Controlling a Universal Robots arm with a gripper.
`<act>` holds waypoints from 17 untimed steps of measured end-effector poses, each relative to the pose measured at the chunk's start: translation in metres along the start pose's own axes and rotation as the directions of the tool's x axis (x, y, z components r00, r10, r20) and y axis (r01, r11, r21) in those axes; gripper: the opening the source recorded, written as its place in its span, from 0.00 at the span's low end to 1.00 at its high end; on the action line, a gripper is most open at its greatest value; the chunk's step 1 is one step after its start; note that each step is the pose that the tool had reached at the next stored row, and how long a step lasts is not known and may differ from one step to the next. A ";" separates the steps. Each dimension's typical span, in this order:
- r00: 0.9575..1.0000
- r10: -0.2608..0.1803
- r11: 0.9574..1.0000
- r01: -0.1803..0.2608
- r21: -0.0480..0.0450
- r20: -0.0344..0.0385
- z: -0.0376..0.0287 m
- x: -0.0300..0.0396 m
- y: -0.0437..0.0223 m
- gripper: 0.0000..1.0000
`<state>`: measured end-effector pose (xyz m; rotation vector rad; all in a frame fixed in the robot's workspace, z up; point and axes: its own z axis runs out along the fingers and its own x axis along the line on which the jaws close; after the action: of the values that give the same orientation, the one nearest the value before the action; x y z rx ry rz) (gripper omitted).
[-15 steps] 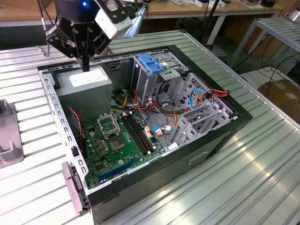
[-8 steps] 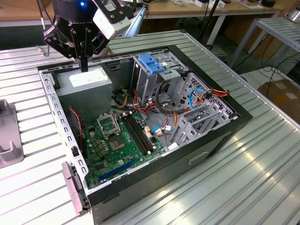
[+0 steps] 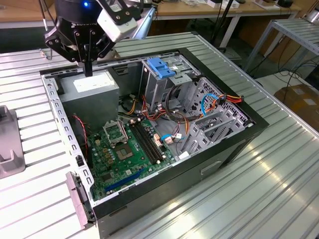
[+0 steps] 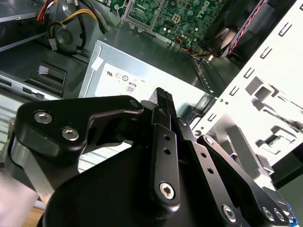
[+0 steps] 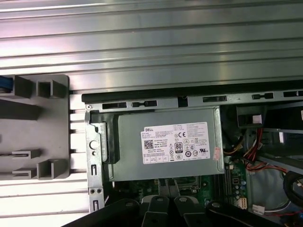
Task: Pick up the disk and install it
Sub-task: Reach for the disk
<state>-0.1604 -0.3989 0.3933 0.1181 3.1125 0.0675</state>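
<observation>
The fingers [image 3: 88, 65] were pressed together with nothing between them. They pointed straight down, just above the power supply [image 3: 92, 87] and not touching it. In the second wrist view the fingers [image 4: 162, 100] showed as one black bar over the power supply [image 4: 142, 61].

In the first wrist view the power supply [image 5: 165, 142] filled one corner of the open case [image 3: 64, 130], with its white label [image 5: 175, 143] facing up. A green board [image 3: 124, 149] lay just beside the power supply.

The disk [image 3: 162, 66] sat at the grey holder, blue plastic showing. It was well apart from the power supply, beyond the exterior view's left edge.

Outside the case, near the power supply, a grey holder [image 5: 33, 127] stood on the ribbed metal table [image 3: 279, 174].
</observation>
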 end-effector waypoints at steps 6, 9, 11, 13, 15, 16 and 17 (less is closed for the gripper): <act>1.000 0.000 1.000 0.000 0.000 0.000 0.0000 0.0020 -0.0002 0.10; 1.000 0.000 1.000 0.000 0.000 0.000 -0.0001 0.0048 -0.0004 0.10; 1.000 0.000 1.000 0.000 0.000 0.000 -0.0002 0.0079 -0.0006 0.10; 1.000 0.000 1.000 0.000 0.000 0.000 -0.0003 0.0107 -0.0008 0.10; 1.000 0.000 1.000 0.000 0.000 0.000 -0.0003 0.0129 -0.0010 0.10; 1.000 0.000 1.000 0.000 0.000 0.000 -0.0003 0.0138 -0.0010 0.10; 1.000 0.000 1.000 0.000 0.000 0.000 -0.0004 0.0148 -0.0011 0.10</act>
<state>-0.1753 -0.3989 0.3933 0.1180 3.1125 0.0676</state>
